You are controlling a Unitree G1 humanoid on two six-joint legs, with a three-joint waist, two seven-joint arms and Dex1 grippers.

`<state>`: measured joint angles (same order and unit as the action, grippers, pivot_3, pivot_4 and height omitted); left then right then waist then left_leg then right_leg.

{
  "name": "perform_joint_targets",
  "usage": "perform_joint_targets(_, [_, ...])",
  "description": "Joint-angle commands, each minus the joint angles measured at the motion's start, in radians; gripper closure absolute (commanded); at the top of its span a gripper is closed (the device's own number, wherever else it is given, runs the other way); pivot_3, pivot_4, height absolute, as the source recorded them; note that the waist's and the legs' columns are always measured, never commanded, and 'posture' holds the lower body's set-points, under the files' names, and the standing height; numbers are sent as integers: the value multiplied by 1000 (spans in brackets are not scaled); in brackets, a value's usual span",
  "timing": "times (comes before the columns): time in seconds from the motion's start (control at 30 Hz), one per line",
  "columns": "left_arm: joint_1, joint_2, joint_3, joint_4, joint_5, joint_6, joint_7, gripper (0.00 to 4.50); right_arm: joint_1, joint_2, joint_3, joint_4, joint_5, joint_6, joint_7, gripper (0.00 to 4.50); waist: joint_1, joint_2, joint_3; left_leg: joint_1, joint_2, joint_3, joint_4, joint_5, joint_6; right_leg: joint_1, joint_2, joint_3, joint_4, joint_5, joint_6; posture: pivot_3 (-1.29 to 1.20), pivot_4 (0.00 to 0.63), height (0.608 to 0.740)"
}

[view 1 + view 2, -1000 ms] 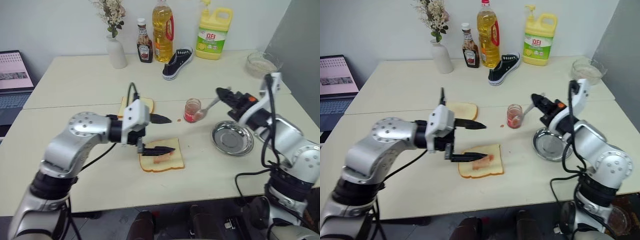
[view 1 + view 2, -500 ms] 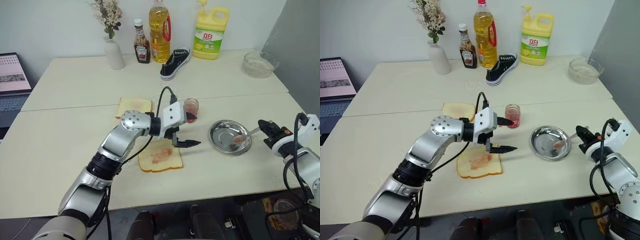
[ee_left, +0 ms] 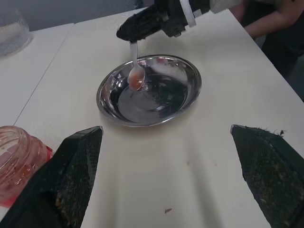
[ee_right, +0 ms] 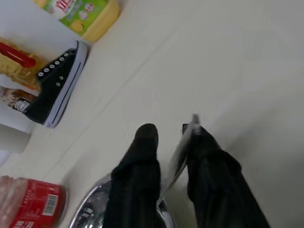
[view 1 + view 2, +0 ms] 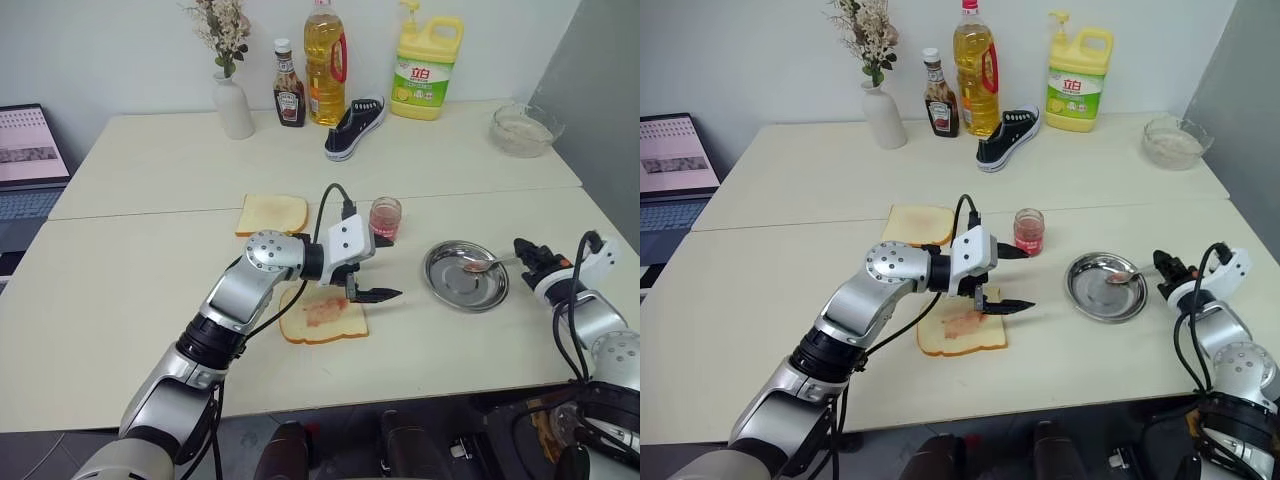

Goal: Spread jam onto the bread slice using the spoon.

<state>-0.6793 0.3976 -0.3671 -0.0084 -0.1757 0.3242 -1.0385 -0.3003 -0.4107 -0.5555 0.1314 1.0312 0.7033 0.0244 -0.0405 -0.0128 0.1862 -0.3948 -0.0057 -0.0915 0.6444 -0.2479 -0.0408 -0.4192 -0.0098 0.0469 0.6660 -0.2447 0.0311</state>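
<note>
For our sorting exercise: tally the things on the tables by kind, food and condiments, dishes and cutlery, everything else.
Food and condiments: 5 (two bread slices, jam jar, ketchup, oil)
Dishes and cutlery: 3 (steel dish, spoon, glass bowl)
Everything else: 4 (vase, shoe, detergent, laptop)
Total: 12

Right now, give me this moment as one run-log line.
spoon: bowl in steel dish | right gripper: at handle, fingers parted | left gripper: open beside bread slice, jam smeared

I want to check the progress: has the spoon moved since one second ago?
Yes. The spoon was beside the jam jar; now its bowl lies in the steel dish, with the right gripper at its handle.
</note>
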Motion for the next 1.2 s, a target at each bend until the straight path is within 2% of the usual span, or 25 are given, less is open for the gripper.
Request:
perform_joint_targets(0.03, [5,9,15,-56,-2,7,3,0,-17,-4,-22,-22,-4,-13,21,2471,2,0,0,0,0,0,0,0,0,0,0,0,0,0,0,0,150,740])
perform_joint_targets(0.27, [16,14,21,-79,-7,23,7,0,-24,-20,-72,-46,39,11,0,34,2,0,0,0,0,0,0,0,0,0,0,0,0,0,0,0,150,740])
perform_joint_targets(0.5, [8,18,38,-75,-21,30,1,0,-28,-54,-107,-93,60,43,-26,34,2,0,0,0,0,0,0,0,0,0,0,0,0,0,0,0,150,740])
perform_joint_targets(0.6, [6,56,93,-94,-73,82,-22,0,-10,-138,-85,-157,38,95,-9,34,2,0,0,0,0,0,0,0,0,0,0,0,0,0,0,0,150,740])
perform_joint_targets(0.73, [-17,188,185,-77,-133,159,-90,0,77,-375,58,-348,-48,188,171,34,-2,1,0,0,0,0,0,0,0,-1,0,0,1,0,0,0,150,740])
perform_joint_targets(0.77, [-20,229,199,-63,-136,165,-111,0,94,-427,81,-386,-52,202,226,34,-4,1,0,1,1,0,0,0,0,0,1,0,0,-3,4,0,150,740])
perform_joint_targets(0.83, [-10,363,246,10,-118,127,-184,0,127,-581,149,-501,-70,212,409,34,-12,1,0,1,1,0,0,0,0,-1,2,0,1,-3,5,0,150,740])
perform_joint_targets(0.9, [14,461,271,63,-105,92,-235,0,134,-671,188,-568,-66,219,529,34,-19,1,0,3,2,0,-1,0,0,0,3,0,1,-3,5,0,150,740])
perform_joint_targets(1.03, [50,546,322,92,-116,89,-249,0,152,-748,218,-648,-71,211,676,34,-10,0,1,2,4,-1,-1,0,0,1,3,-2,-1,-3,5,0,150,740])
perform_joint_targets(1.2, [101,566,397,107,-119,72,-204,0,144,-732,269,-670,-126,198,694,34,13,-2,2,-1,0,-2,2,0,0,1,-1,-3,-3,-3,5,0,150,740])
